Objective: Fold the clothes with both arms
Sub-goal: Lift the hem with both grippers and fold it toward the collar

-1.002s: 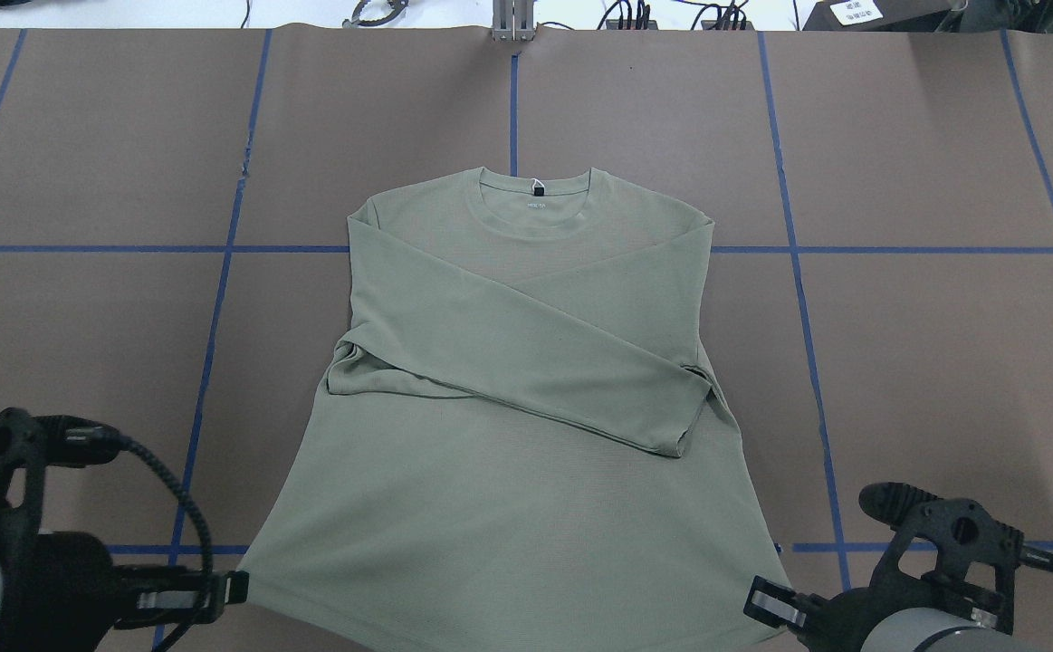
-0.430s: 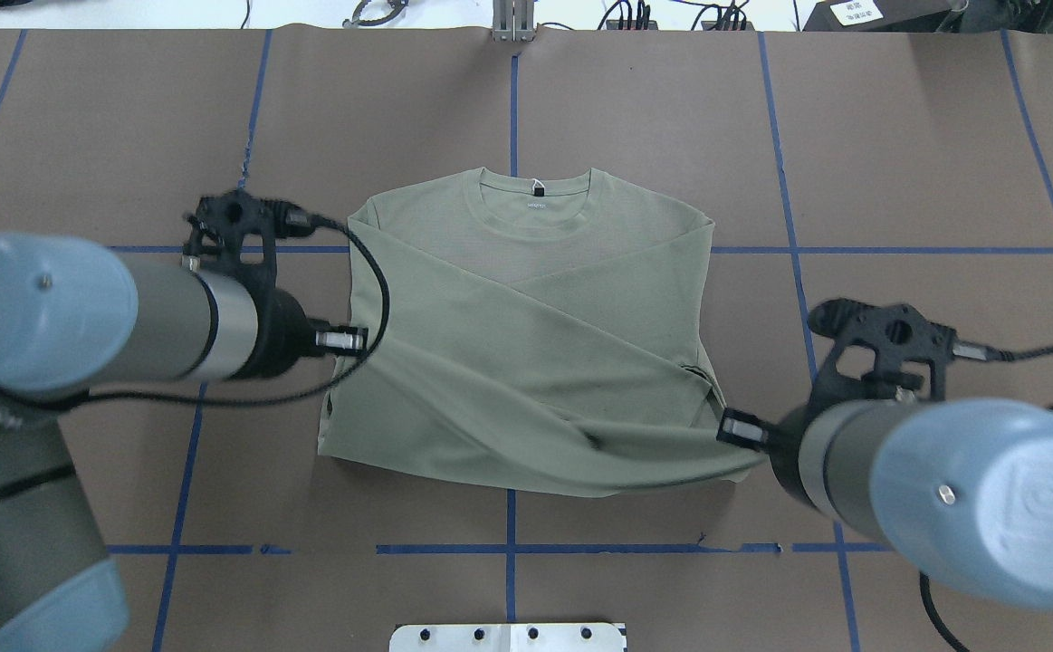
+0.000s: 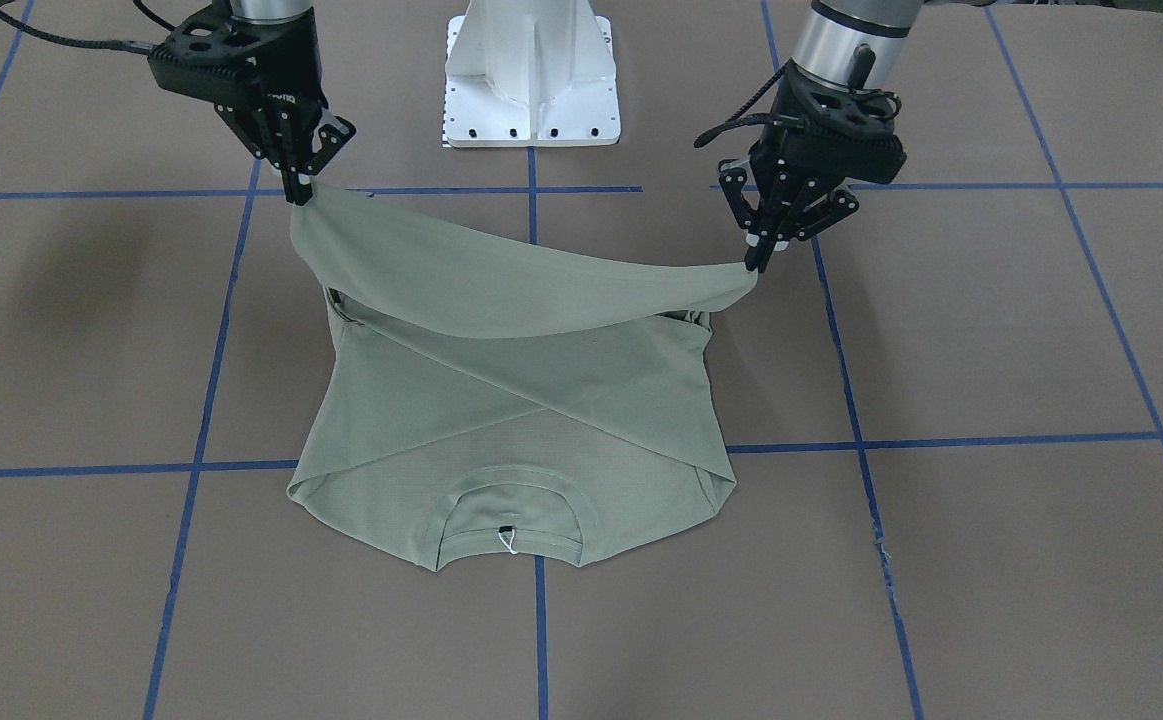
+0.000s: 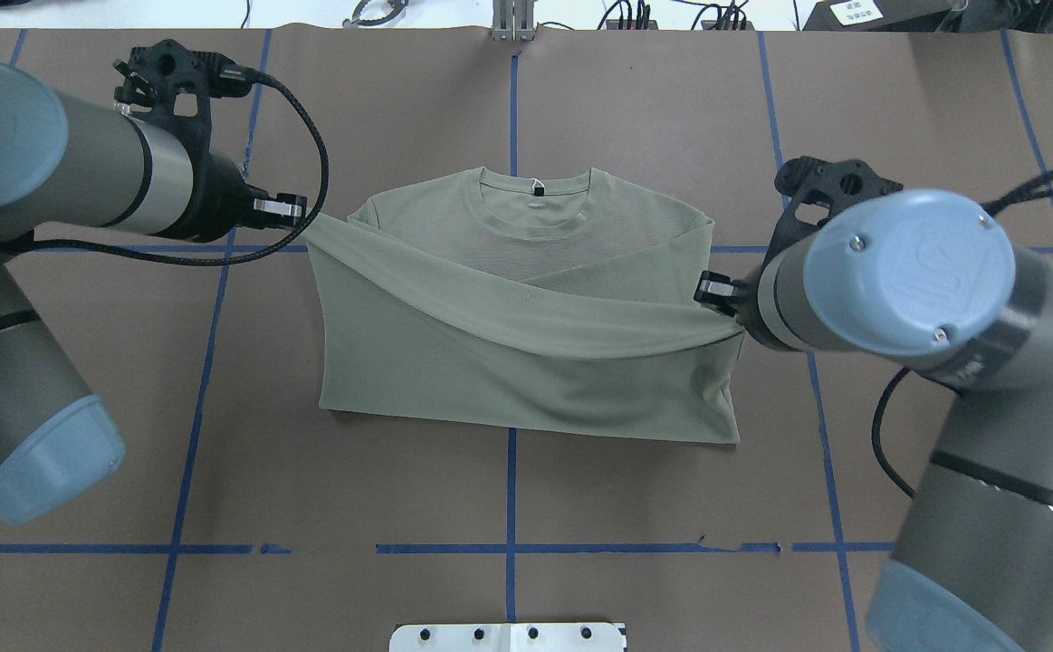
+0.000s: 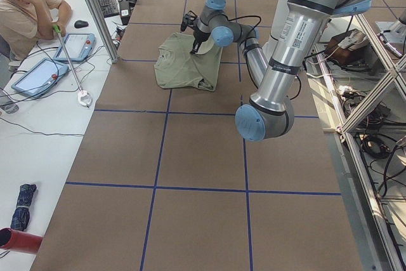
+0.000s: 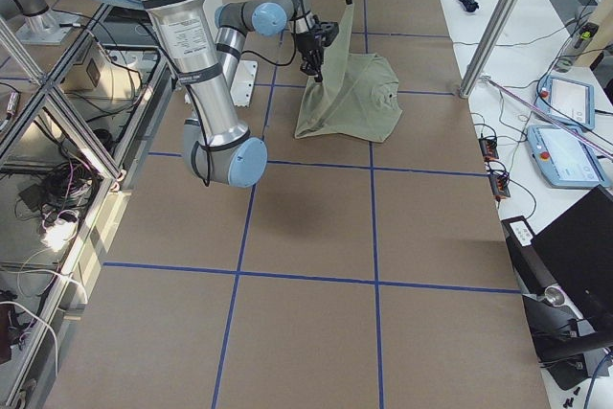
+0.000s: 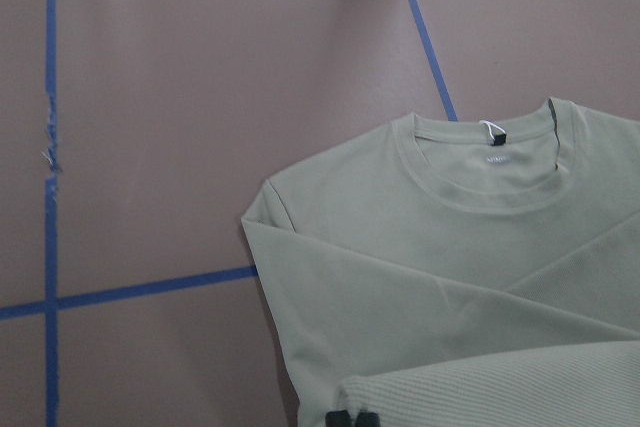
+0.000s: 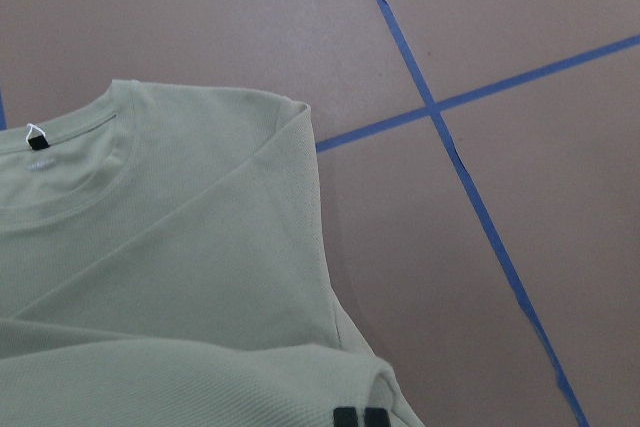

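One sage-green shirt (image 4: 526,398) lies at the middle of the tabletop (image 4: 671,109), with its collar (image 4: 535,204) on the side far from the robot and both sleeves crossed over the chest. Its hem (image 3: 541,262) is off the surface, slung between the two claws and sagging at mid-span over the lower body. The left claw (image 4: 295,211) is pinched on one hem corner and the right claw (image 4: 709,292) on the other. The hem's long axis runs side to side but skewed: the left claw stands level with the shoulder, nearer the collar, while the right sits further back, near mid-body. Judgement: a bottom-to-top fold is in hand. The collar lies forward of both claws, and the right has more ground to cover for a square edge. A white base pedestal (image 3: 531,70) stands at the robot's side.
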`<state>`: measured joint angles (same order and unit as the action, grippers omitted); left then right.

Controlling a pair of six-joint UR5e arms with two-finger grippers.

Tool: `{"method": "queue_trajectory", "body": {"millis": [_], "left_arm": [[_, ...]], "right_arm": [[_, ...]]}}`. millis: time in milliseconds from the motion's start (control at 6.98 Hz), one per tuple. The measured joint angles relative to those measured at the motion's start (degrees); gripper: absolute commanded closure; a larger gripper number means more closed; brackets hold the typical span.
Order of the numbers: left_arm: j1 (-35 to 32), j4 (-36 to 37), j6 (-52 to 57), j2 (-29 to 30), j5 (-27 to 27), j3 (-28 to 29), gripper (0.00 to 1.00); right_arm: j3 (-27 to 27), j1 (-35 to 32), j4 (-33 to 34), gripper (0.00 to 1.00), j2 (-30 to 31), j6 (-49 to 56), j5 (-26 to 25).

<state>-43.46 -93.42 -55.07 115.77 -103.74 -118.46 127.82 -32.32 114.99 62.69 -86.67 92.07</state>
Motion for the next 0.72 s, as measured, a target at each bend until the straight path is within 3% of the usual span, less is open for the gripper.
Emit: {"method": "queue_trajectory", "body": {"millis": [286, 716], "left_arm": [[-0.9, -6.5, 0.1, 3.4, 0.6, 10.3, 1.00], [-0.8, -21.0, 0.5, 9.4, 4.3, 31.1, 1.00]], "right_arm": [[-10.5, -5.0, -5.8, 1.00, -3.3, 4.0, 0.6], [-29.3, -10.7, -16.9, 1.00, -8.8, 9.4, 2.2]]}}
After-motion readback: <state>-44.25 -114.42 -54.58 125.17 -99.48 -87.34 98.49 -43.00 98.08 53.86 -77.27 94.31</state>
